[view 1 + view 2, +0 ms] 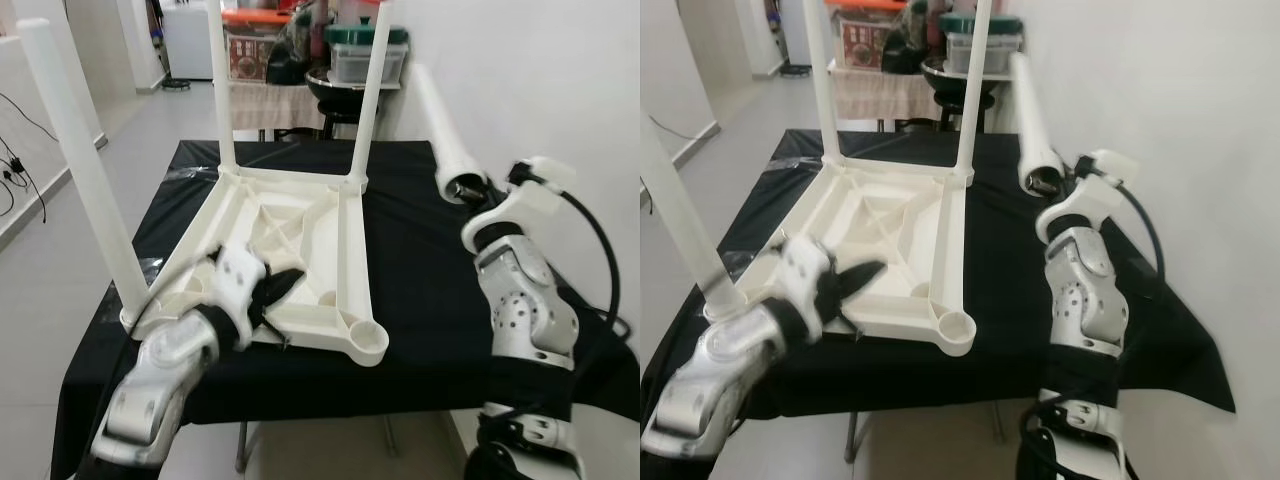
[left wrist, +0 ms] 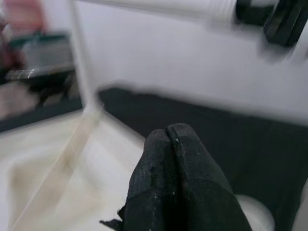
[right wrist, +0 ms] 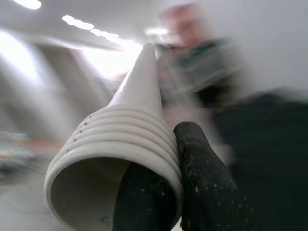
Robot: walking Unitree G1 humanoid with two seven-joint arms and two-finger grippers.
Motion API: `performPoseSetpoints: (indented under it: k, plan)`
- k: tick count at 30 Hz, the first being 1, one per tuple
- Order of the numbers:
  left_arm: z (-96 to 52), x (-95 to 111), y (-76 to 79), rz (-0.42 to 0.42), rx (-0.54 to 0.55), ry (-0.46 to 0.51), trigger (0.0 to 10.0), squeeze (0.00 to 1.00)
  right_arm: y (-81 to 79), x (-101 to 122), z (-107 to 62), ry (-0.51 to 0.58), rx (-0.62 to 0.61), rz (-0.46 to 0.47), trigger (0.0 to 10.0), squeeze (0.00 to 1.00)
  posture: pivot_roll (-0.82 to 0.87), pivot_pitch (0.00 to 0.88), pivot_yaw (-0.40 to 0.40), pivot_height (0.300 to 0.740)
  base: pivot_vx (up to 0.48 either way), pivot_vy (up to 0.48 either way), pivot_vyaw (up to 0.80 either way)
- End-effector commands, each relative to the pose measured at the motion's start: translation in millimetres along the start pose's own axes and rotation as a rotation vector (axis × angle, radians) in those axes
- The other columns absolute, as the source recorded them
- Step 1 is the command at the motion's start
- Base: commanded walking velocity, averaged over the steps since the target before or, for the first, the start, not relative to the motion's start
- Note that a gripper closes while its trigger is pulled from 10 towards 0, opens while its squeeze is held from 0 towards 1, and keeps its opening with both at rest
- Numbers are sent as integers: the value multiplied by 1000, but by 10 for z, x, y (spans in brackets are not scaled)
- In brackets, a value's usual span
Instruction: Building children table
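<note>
Fitting the last leg: three are in, and we hold the fourth.

The white plastic tabletop [image 1: 290,265] lies upside down on the black-draped work table [image 1: 430,260], with three white tubular legs [image 1: 372,95] standing up from its corner sockets and the near right round socket [image 1: 367,341] still empty. Our right gripper [image 3: 166,192] is clamped on the threaded rim of the fourth white plastic leg [image 1: 445,135], one finger inside the tube and one outside, held up in the air to the right of the tabletop. Our left gripper [image 2: 174,190], fingers pressed together on nothing, is moving above the tabletop's near part. Next, we judge, we must turn the leg's threaded end down, seat it squarely in the empty socket, and brace the top.
</note>
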State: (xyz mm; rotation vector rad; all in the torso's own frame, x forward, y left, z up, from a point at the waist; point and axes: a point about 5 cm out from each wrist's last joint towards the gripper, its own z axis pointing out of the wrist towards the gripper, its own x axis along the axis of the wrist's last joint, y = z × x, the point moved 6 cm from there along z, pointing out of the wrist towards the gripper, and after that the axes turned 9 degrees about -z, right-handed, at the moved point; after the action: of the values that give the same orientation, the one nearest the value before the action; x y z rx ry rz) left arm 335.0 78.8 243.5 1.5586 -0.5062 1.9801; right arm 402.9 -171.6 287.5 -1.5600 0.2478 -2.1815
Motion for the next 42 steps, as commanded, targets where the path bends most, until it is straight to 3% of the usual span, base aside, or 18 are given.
performPoseSetpoints:
  k: [1,2,4,5,6,8,10,11,12,13,14,16,17,19,20,25,38,42]
  plan:
    - [5,154,-26,-79,0,51,10000,0,-469,313,-88,142,291,152,0,0,-58,0,-52,740,0,0,0]
    - [5,154,-26,-79,0,51,10000,0,-469,313,-88,142,291,152,0,0,-58,0,-52,740,0,0,0]
    - [22,479,-60,-174,-33,156,10000,0,-749,424,-299,216,518,304,1647,0,-52,0,-52,740,0,0,0]
    - [17,639,-82,-207,-54,201,10000,0,-795,484,-356,248,573,363,0,0,-44,0,-50,740,0,0,0]
    - [17,639,-82,-207,-54,201,10000,0,-795,484,-356,248,573,363,0,0,-44,0,-50,740,0,0,0]
    - [-2,920,-117,-266,-98,284,10000,0,-887,592,-441,292,668,430,0,0,-42,0,-46,740,0,0,0]
    - [-12,1005,-124,-286,-114,310,10000,0,-925,622,-473,301,704,447,0,0,-42,0,-46,740,0,0,0]
    - [-34,1142,-100,-321,-159,353,10000,0,-1035,591,-549,280,777,416,2824,0,-43,0,-45,740,0,0,0]
    - [-34,1142,-100,-321,-159,353,10000,0,-1035,591,-549,280,777,416,2824,0,-43,0,-45,740,0,0,0]
    - [-58,1251,-66,-344,-202,387,10000,0,-1118,545,-612,255,832,389,4588,0,-43,0,-45,740,0,0,0]
    - [-95,1355,-5,-367,-258,416,10000,0,-1184,480,-670,221,880,366,10000,0,-44,0,-44,740,0,0,0]
    - [-123,1420,37,-382,-296,433,10000,0,-1220,438,-708,199,909,356,10000,0,-44,0,-44,740,0,0,0]
    - [-189,1493,140,-394,-377,453,10000,502,-1248,372,-750,173,936,345,10000,0,-44,0,-45,740,0,0,0]
    - [-241,1543,207,-406,-434,463,10000,502,-1264,332,-785,157,957,341,10000,0,-44,0,-45,740,0,0,0]
    - [-301,1608,257,-426,-485,487,10000,1000,-1282,288,-831,138,984,342,10000,0,-41,0,-42,740,0,0,0]
    - [-410,1739,299,-453,-558,526,10000,1000,-1345,177,-942,88,1048,347,10000,0,-38,0,-44,740,0,0,0]
    - [-506,1897,222,-448,-543,549,10000,1000,-1448,25,-1109,24,1151,367,10000,0,-33,0,-46,740,0,0,0]
    - [-540,1957,205,-469,-554,570,10000,1000,-1439,-122,-1141,-32,1160,335,10000,0,-32,0,-45,740,0,0,0]
